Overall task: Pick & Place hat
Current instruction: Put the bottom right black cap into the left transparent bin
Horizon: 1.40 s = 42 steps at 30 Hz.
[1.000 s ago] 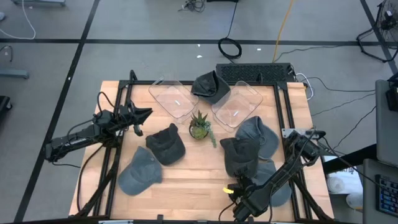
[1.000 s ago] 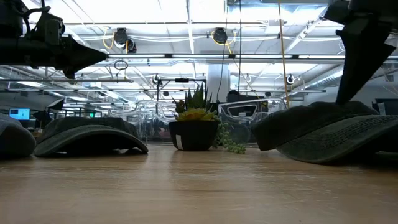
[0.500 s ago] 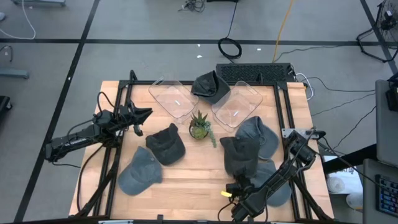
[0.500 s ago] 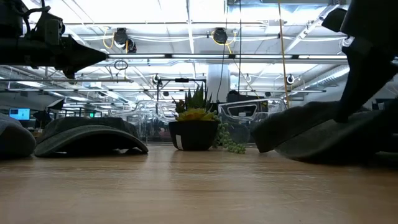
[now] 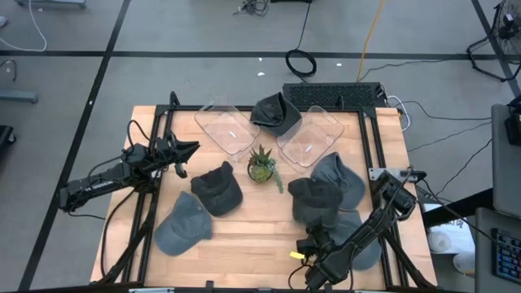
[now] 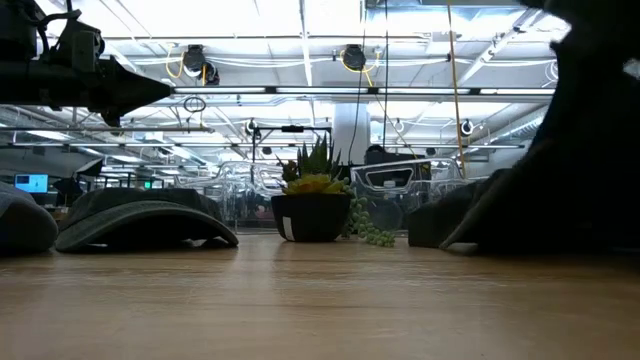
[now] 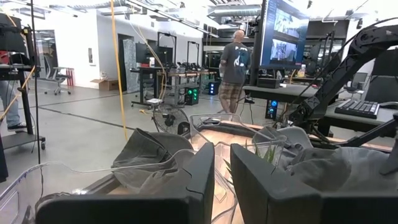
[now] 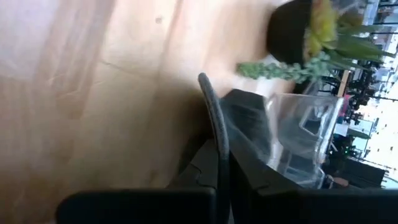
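Bench (image 5: 252, 232), taken from the potted plant (image 5: 261, 165):
- toward the front edge: bare wood, open passage
- to its left: two dark hats (image 5: 216, 188), (image 5: 183, 224)
- to its right: overlapping hats (image 5: 324, 191), right arm (image 5: 366, 232) lying across
- behind it: two clear trays (image 5: 228, 127), (image 5: 311, 136), a hat (image 5: 276, 112) between them

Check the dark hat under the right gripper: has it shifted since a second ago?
Hardly. The dark hat, pinched at its brim by the right gripper, has bunched up but stayed in about the same place.
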### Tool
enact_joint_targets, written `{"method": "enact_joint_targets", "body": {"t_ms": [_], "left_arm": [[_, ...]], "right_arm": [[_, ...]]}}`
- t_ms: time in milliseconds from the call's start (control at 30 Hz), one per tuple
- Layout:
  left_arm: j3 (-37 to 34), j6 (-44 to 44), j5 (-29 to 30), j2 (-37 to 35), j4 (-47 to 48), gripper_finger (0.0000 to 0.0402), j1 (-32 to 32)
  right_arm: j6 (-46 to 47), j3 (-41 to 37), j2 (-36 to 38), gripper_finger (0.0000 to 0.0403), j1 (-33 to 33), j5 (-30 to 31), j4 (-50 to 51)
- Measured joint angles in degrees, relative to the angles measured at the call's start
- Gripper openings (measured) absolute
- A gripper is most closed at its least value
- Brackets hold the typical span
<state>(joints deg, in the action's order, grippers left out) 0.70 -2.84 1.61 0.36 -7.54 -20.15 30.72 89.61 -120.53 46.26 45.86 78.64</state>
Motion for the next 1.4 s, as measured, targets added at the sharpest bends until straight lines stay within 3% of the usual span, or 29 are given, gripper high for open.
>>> {"method": "enact_joint_targets", "body": {"t_ms": [300,567,767,1100,1400], "left_arm": [[0.0,0.0,0.0,0.0,0.0,0.0063,0.0],[0.0,0.0,0.0,0.0,0.0,0.0063,0.0],[0.0,0.0,0.0,0.0,0.0,0.0063,0.0],[0.0,0.0,0.0,0.0,0.0,0.0063,0.0],[0.0,0.0,0.0,0.0,0.0,0.0063,0.0]], "right_arm": [[-0.1,1.4,4.5,0.0001,-0.4,4.1,10.9],[-8.7,1.5,10.4,0.0,0.0,9.2,11.3],[-4.7,1.5,16.8,0.0,-0.2,12.6,11.2],[7.4,1.5,27.6,0.0,-4.1,14.4,3.1],[3.7,1.5,31.8,0.0,-10.6,13.7,-12.8]]}}
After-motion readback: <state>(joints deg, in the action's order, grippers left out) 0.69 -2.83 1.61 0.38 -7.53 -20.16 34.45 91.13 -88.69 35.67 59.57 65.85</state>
